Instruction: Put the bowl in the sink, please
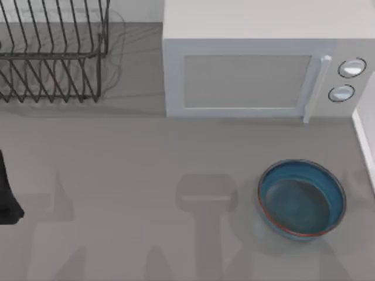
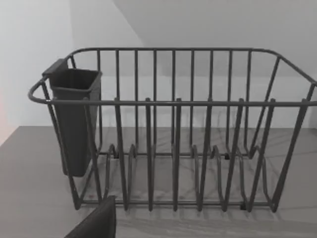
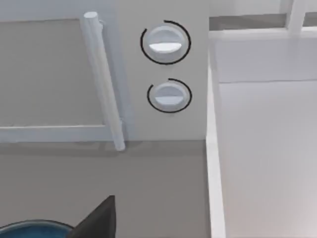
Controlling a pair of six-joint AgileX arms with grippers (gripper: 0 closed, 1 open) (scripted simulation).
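The glossy blue bowl (image 1: 302,199) with a thin red-brown rim stands upright on the grey counter at the front right, in front of the microwave's right end. Its rim (image 3: 34,228) also peeks into the right wrist view. The white sink (image 1: 367,137) lies at the right edge of the table, just right of the bowl; its rim and basin (image 3: 262,148) show in the right wrist view. A dark part of my right gripper (image 3: 96,220) hovers near the bowl's rim, holding nothing visible. My left arm (image 1: 7,196) sits at the table's left edge, its gripper (image 2: 94,223) facing the dish rack.
A white microwave (image 1: 258,76) with a bar handle (image 3: 104,79) and two knobs stands at the back, behind the bowl. A dark wire dish rack (image 1: 53,52) with a utensil cup (image 2: 74,119) fills the back left. Bare counter (image 1: 146,187) stretches across the front.
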